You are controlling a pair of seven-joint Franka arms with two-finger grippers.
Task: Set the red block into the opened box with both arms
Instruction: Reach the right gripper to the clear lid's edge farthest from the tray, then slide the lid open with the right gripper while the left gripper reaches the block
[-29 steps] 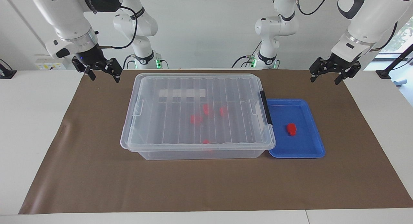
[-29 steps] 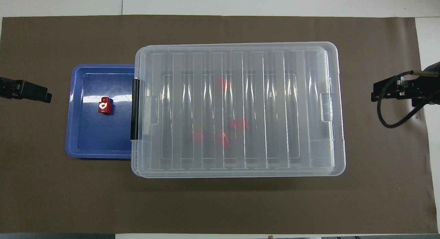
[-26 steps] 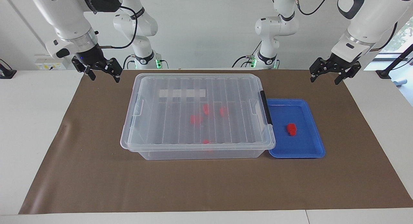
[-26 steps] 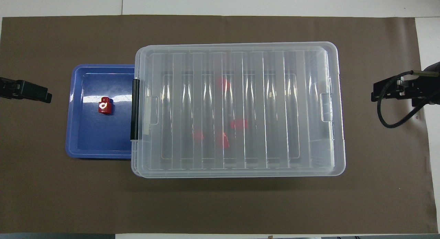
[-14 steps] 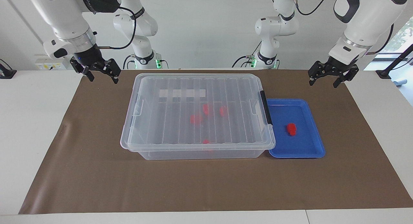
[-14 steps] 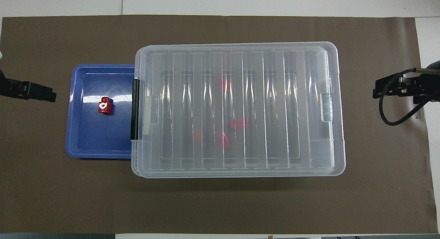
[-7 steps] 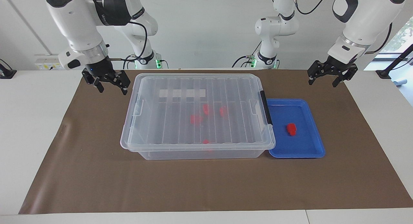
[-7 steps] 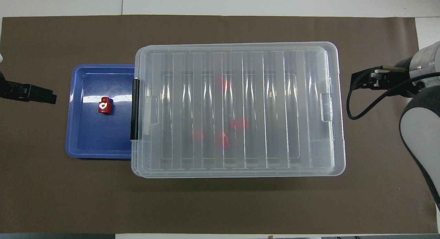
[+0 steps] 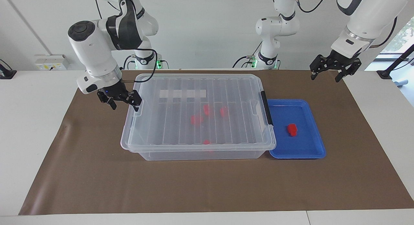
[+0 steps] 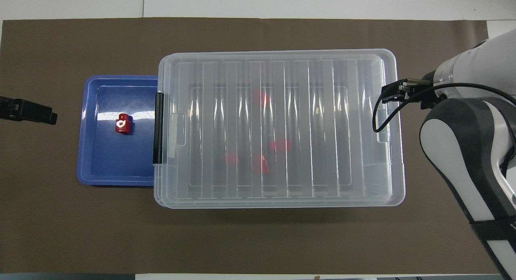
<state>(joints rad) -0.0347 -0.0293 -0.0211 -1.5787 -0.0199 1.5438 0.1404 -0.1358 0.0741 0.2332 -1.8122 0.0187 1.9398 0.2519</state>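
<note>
The box (image 9: 197, 115) is a clear bin in the middle of the brown mat, and its ribbed lid (image 10: 278, 127) lies shut on it. Several red blocks (image 9: 196, 119) show blurred through the lid. One red block (image 9: 292, 129) (image 10: 123, 124) lies in the blue tray (image 9: 307, 150). My right gripper (image 9: 125, 107) (image 10: 393, 92) is open and low at the box's end toward the right arm. One fingertip is over the lid's rim and the other is outside it. My left gripper (image 9: 325, 78) (image 10: 40, 112) hangs open over the mat by the tray and holds nothing.
The blue tray (image 10: 86, 151) butts against the box's end with the black latch (image 9: 267, 108). The brown mat (image 9: 207, 186) covers the table's middle, with white tabletop (image 9: 29, 121) at both ends. The right arm's forearm (image 10: 467, 151) hangs over the mat beside the box.
My right arm has swung in and down from beside the table's edge to the box's end. My left gripper has shifted only slightly. Box, tray and blocks have not moved.
</note>
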